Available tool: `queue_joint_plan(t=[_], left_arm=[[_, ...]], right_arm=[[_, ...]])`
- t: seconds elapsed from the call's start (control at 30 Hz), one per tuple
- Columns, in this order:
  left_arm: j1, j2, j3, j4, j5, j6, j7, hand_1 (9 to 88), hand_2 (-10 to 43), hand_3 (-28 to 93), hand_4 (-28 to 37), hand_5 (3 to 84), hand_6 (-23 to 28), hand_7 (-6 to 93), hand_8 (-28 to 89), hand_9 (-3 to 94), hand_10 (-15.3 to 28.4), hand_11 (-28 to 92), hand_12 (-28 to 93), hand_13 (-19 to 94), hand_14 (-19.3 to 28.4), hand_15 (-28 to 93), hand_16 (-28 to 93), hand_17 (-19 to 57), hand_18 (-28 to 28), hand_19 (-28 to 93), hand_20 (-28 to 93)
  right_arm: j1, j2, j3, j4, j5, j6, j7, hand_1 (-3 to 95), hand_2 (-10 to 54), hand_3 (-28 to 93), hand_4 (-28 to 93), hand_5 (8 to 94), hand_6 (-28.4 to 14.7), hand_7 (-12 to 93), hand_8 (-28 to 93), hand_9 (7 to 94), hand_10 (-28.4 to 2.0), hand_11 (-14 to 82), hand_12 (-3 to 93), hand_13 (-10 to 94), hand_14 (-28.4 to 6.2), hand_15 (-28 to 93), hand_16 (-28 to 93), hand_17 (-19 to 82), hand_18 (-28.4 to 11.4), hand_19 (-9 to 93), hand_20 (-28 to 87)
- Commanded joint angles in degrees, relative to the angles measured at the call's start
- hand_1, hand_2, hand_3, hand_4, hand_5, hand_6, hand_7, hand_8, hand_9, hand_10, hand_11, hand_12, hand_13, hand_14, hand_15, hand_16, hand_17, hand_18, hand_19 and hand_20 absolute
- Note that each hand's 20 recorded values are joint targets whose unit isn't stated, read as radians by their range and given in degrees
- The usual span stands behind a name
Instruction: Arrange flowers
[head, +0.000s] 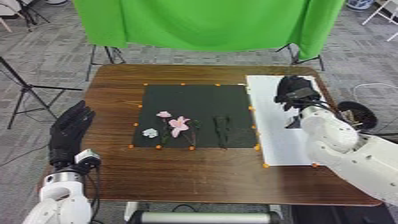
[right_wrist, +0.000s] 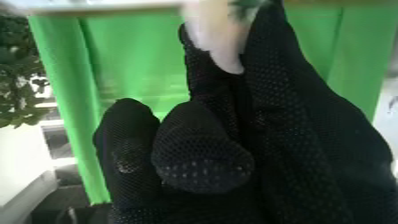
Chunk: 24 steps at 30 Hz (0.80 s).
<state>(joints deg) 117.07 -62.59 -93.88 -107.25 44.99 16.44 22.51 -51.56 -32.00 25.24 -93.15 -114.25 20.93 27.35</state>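
On the dark mat in the head view lie a white flower (head: 150, 133), a small pink flower (head: 163, 114), a larger pink flower (head: 179, 125) with green stems, and a slim dark item (head: 221, 131). My right hand (head: 296, 92) is over the far part of the white sheet. In the right wrist view, a pale pink petal-like piece (right_wrist: 216, 35) with some green sits between the fingers of my right hand (right_wrist: 275, 120), which are closed on it. My left hand (head: 69, 127) is held up left of the mat, fingers straight.
A white sheet (head: 274, 145) covers the table's right part beside the mat. A dark round container (head: 358, 116) stands off the right edge, behind my right forearm. Small orange markers line the mat. A green cloth (head: 204, 22) hangs beyond the table (head: 191, 172).
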Motion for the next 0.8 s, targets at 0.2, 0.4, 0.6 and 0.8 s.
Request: queue_joint_plan(t=[0.2,0.4,0.6,0.8], left_arm=[[0.2,0.11,-2.43,0.72,0.15,0.37,-0.94,47.3,-9.5,67,-15.0,46.1,-1.0,20.9,-11,40.5,10.5,21,9,37,11.6,20,-2,15.8,7.6,4,24],[-0.4,0.58,-0.82,0.45,0.42,0.77,-1.1,47.1,-9.5,67,-15.0,46.2,-1.0,20.7,-11,40.5,10.3,21,9,37,11.7,20,-2,15.4,7.6,4,24],[-0.7,0.46,-0.79,0.87,0.71,-0.12,-1.69,47.0,-9.5,67,-15.2,46.3,-1.1,20.8,-11,40.5,10.3,21,9,37,11.9,20,-2,15.1,7.7,3,23],[-0.6,0.8,-0.23,0.48,0.61,0.52,-1.42,46.9,-9.5,67,-15.2,46.3,-1.2,20.7,-11,40.4,10.3,20,9,37,12.0,21,-2,14.6,7.6,3,23]], right_arm=[[14.3,-10.7,-7.4,-7.2,13.5,-2.6,-3.5,60.0,-9.0,66,-23,78.7,1.3,23,4,85.3,-10.2,5.4,29.9,92,-0.7,67,27,68,-13.1,93,62],[17.9,-19.6,-12.5,-5.8,17.1,-6.6,-4.1,60.0,-9.1,65,-22,79.1,1.3,22,3,85.1,-10.7,5.4,29.2,92,-0.7,67,27,68,-13.0,93,62],[20.0,-25.3,-16.1,-2.5,17.7,-10.8,-3.1,60.0,-9.1,65,-22,79.2,1.2,21,3,84.6,-11.1,5.3,28.7,92,-0.7,67,27,68,-13.0,93,62],[21.0,-28.4,-17.1,0.7,17.7,-15.9,-2.5,59.9,-9.1,65,-22,79.1,1.2,21,2,84.0,-11.2,5.4,27.9,92,-0.7,67,27,68,-12.9,93,62]])
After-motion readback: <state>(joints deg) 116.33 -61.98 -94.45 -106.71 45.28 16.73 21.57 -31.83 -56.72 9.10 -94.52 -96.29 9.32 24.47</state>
